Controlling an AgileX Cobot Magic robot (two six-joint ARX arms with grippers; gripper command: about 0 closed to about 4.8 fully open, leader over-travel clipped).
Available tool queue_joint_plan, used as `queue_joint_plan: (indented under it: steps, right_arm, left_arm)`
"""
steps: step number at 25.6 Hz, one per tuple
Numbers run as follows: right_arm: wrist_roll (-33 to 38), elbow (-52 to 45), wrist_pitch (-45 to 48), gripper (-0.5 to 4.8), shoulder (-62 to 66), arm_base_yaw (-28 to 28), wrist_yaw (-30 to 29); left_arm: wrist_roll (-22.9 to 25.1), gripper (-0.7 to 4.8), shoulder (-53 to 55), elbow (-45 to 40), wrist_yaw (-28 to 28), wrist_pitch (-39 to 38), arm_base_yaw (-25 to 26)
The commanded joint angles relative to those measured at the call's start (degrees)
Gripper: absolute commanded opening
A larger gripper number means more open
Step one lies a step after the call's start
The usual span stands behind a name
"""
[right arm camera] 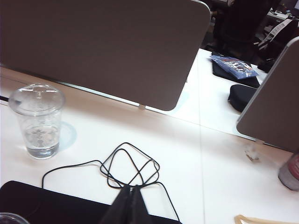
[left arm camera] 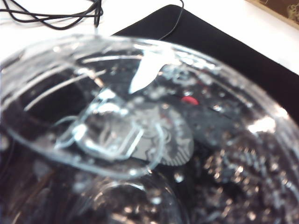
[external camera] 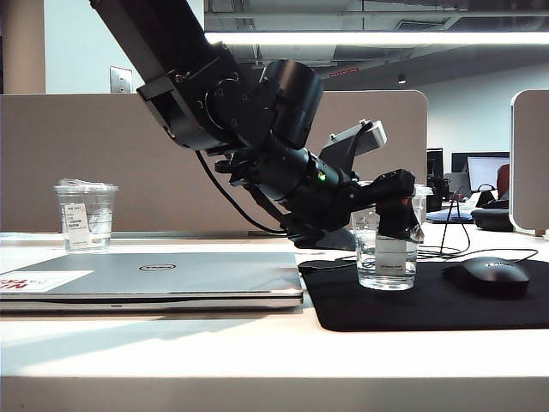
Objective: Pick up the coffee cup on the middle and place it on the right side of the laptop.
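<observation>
On the left of the worktop lies the laptop. Right of it, on the black mouse pad, stands the coffee cup — placement looks done. The left claw sits over it, spread unclear; retreat remains. The right claw — fingers together — hangs high above the table.

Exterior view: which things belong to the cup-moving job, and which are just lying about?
Job: coffee cup on the mouse pad, right of the laptop; left tool at the cup's top.
Lying about: mouse, cable, cup behind the laptop, tall cup; right tool, shut, out of view.
</observation>
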Motion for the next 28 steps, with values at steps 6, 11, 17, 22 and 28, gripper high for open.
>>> queue_joint_plan:
  steps: [6,11,17,22,28]
  right_arm:
    - [0.0,0.33,0.74,-0.05,-0.28,0.13,0.11]
    - [0.0,0.33,0.72,-0.05,-0.39,0.37,0.11]
    - [0.04,0.33,-0.28,-0.05,-1.79,0.46,0.07]
    - [0.28,0.33,-4.39,-0.05,-3.93,0.72,0.0]
    - [4.79,0.35,-19.32,-0.05,-10.99,1.81,-1.64]
  left_arm:
    - [-0.13,4.79,-4.96,0.26,1.01,-18.97,-1.05]
    - [0.04,4.79,-10.64,0.26,0.79,-28.41,-1.51]
    - [1.27,3.76,-21.11,0.26,-2.12,-43.32,-1.2]
    - [7.5,0.11,-33.33,0.26,-4.39,-49.62,0.11]
    - [7.91,-0.06,-50.07,0.28,-12.31,-54.82,-0.02]
